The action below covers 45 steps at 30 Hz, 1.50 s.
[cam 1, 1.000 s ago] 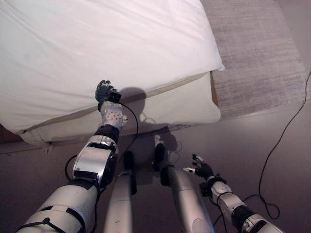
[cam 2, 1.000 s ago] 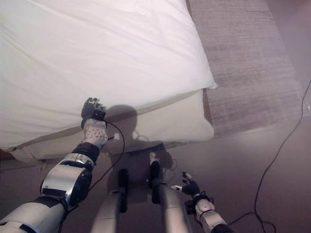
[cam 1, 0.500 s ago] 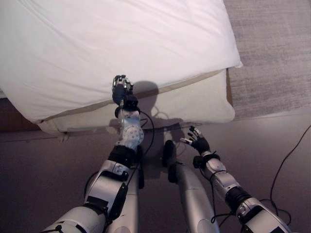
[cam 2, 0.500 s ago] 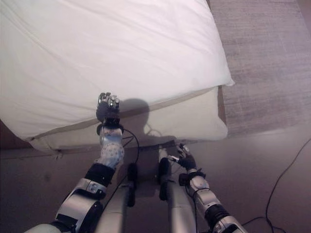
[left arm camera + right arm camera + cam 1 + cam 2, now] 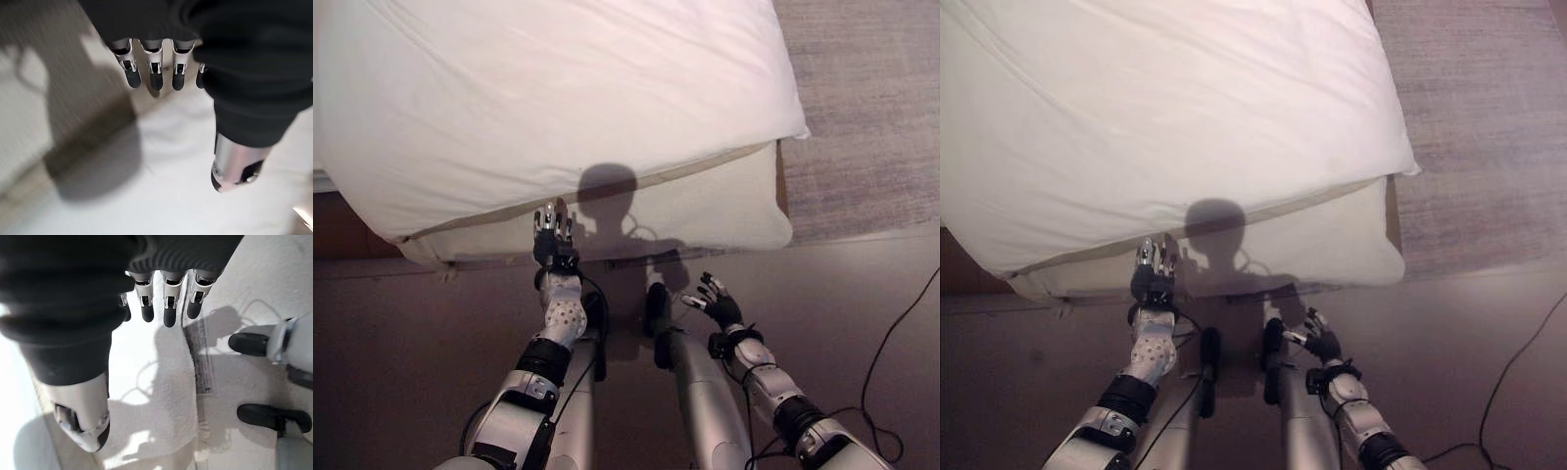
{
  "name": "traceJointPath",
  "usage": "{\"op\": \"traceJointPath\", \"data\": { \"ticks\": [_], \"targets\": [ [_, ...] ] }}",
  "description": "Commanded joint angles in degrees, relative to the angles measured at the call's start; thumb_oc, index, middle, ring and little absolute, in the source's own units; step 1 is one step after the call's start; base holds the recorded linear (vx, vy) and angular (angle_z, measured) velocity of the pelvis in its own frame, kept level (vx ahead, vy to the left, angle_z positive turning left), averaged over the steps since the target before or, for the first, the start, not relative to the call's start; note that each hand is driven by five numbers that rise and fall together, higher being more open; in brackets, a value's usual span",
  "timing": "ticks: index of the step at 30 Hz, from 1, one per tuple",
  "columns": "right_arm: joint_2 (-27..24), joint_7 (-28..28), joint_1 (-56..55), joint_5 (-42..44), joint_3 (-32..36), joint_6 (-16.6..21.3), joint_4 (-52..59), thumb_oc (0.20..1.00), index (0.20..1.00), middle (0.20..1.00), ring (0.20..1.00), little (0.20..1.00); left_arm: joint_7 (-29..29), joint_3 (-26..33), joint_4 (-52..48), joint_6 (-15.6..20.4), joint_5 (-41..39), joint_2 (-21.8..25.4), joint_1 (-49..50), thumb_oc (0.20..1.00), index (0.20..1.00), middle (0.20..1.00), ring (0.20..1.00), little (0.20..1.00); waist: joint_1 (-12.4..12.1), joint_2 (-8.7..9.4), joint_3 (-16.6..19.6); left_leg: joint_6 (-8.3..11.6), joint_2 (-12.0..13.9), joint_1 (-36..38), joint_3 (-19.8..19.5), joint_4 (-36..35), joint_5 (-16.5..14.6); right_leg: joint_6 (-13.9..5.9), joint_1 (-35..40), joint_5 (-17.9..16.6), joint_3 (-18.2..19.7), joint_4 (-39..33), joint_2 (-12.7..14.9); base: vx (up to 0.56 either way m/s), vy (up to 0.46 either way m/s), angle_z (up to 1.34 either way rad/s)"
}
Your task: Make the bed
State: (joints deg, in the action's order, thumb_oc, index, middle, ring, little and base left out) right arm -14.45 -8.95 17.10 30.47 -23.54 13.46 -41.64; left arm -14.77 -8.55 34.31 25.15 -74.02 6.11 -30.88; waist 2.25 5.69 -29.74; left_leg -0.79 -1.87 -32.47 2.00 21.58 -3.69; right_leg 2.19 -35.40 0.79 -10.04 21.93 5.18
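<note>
A white duvet (image 5: pixel 558 88) covers the bed and its near edge overhangs the cream mattress side (image 5: pixel 705 211). My left hand (image 5: pixel 553 245) is raised in front of the mattress side, just under the duvet's edge, a little left of the middle. Its fingers (image 5: pixel 156 73) are straight and the thumb stands apart, with nothing held. Lower and to the right, my right hand (image 5: pixel 720 308) hangs over the floor short of the bed, open, its fingers (image 5: pixel 168 313) spread and empty. The duvet's right corner (image 5: pixel 798 132) juts past the mattress.
A grey rug (image 5: pixel 871 98) lies on the floor to the right of the bed. A dark brown surface (image 5: pixel 342 220) shows under the duvet's overhang at the left. Bare floor (image 5: pixel 401 362) runs along the bed's near side.
My left hand has drawn back from the duvet's edge to the mattress side, and its curled fingers have straightened. The right hand has come up nearer the bed. The camera has shifted.
</note>
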Motion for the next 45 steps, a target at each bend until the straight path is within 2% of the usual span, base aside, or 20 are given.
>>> {"op": "traceJointPath", "data": {
  "ticks": [1, 5, 12, 17, 20, 24, 25, 32, 45],
  "targets": [
    [-3.30, 0.84, -3.08, -1.53, 0.71, 0.51, 3.19, 1.000, 1.000, 1.000, 1.000, 1.000, 1.19, -0.64, -1.03, -0.93, 0.64, -0.75, -0.33, 1.000, 1.000, 1.000, 1.000, 1.000, -0.70, -1.25, -0.05, 2.17, 0.61, -1.19, -0.40, -2.48, 2.35, -9.62, 0.55, -3.77, 0.68, -2.73, 4.81, 0.00, 0.000, 0.00],
    [-4.20, 0.82, -4.41, -2.58, 1.05, 0.20, 1.84, 1.000, 1.000, 1.000, 1.000, 1.000, 1.25, 1.81, 8.09, -2.69, -0.13, -1.67, -0.66, 1.000, 1.000, 1.000, 1.000, 1.000, -0.30, -0.41, -0.05, 2.37, 1.09, -1.68, 0.06, -2.04, 2.16, -9.65, -0.22, -3.58, 0.92, -2.25, 4.71, 0.00, 0.001, -0.01],
    [-3.73, 0.98, -4.27, -1.77, 0.73, 0.45, -0.12, 1.000, 1.000, 1.000, 1.000, 1.000, 1.80, 5.58, 17.52, -3.49, -1.36, -1.14, -5.05, 1.000, 1.000, 1.000, 1.000, 1.000, 0.66, 1.25, 0.42, 2.59, 1.79, -2.90, 1.02, -0.72, 1.46, -9.72, -1.74, -3.53, 1.68, -1.39, 4.51, 0.01, 0.006, -0.04],
    [-4.07, 1.33, -4.39, -1.45, 0.02, 0.87, 0.46, 1.000, 1.000, 1.000, 1.000, 1.000, 1.54, 7.82, 20.99, -3.11, -0.90, 1.48, -10.01, 1.000, 1.000, 1.000, 1.000, 1.000, 1.83, 2.36, 1.19, 2.89, 2.22, -4.66, 1.77, 0.52, 1.00, -9.87, -3.62, -3.56, 2.40, -0.67, 4.24, 0.01, 0.023, -0.09],
    [-5.17, 2.18, -5.39, -2.29, -0.35, 1.11, 1.39, 1.000, 1.000, 1.000, 1.000, 1.000, 1.56, 9.05, 22.71, -2.69, 0.83, 5.20, -14.80, 1.000, 1.000, 1.000, 1.000, 1.000, 2.91, 2.85, 1.85, 3.09, 2.56, -6.08, 2.09, 1.63, 0.68, -9.95, -5.12, -3.57, 2.68, 0.04, 4.18, 0.00, 0.030, -0.11],
    [-6.10, 2.81, -6.03, -2.80, -0.53, 1.39, 2.31, 1.000, 1.000, 1.000, 1.000, 1.000, 1.24, 9.59, 24.37, -2.26, 0.98, 7.90, -18.37, 1.000, 1.000, 1.000, 1.000, 1.000, 3.65, 3.17, 2.59, 3.28, 2.87, -7.43, 2.46, 2.70, 0.33, -9.94, -6.41, -3.54, 3.08, 0.51, 3.99, 0.00, 0.019, -0.05],
    [-6.67, 3.01, -6.24, -3.40, -0.54, 1.58, 2.59, 1.000, 1.000, 1.000, 1.000, 1.000, 1.09, 9.43, 25.51, -2.44, 2.22, 9.84, -20.02, 1.000, 1.000, 1.000, 1.000, 1.000, 4.06, 3.25, 3.11, 3.36, 3.05, -8.00, 2.65, 3.09, 0.27, -10.05, -6.92, -3.68, 3.34, 0.58, 3.86, -0.01, 0.017, -0.04],
    [-8.76, 3.78, -7.10, -4.85, -0.54, 1.77, 6.23, 1.000, 1.000, 1.000, 1.000, 1.000, -1.07, 8.59, 27.32, -1.95, 3.70, 13.16, -27.20, 1.000, 1.000, 1.000, 1.000, 1.000, 5.08, 3.12, 4.40, 3.47, 3.32, -10.06, 2.82, 3.68, 0.30, -10.18, -9.05, -4.13, 3.67, 1.00, 3.97, -0.02, 0.016, -0.06],
    [-10.66, 5.16, -8.34, -4.85, -0.65, 1.71, 7.79, 1.000, 1.000, 1.000, 1.000, 1.000, -2.93, 5.93, 26.18, -1.18, 5.90, 14.40, -33.72, 1.000, 1.000, 1.000, 1.000, 1.000, 5.39, 2.74, 5.09, 3.68, 3.22, -11.43, 2.81, 3.13, 1.21, -10.49, -10.23, -5.03, 3.79, 0.42, 3.98, -0.02, 0.005, -0.02]
  ]
}}
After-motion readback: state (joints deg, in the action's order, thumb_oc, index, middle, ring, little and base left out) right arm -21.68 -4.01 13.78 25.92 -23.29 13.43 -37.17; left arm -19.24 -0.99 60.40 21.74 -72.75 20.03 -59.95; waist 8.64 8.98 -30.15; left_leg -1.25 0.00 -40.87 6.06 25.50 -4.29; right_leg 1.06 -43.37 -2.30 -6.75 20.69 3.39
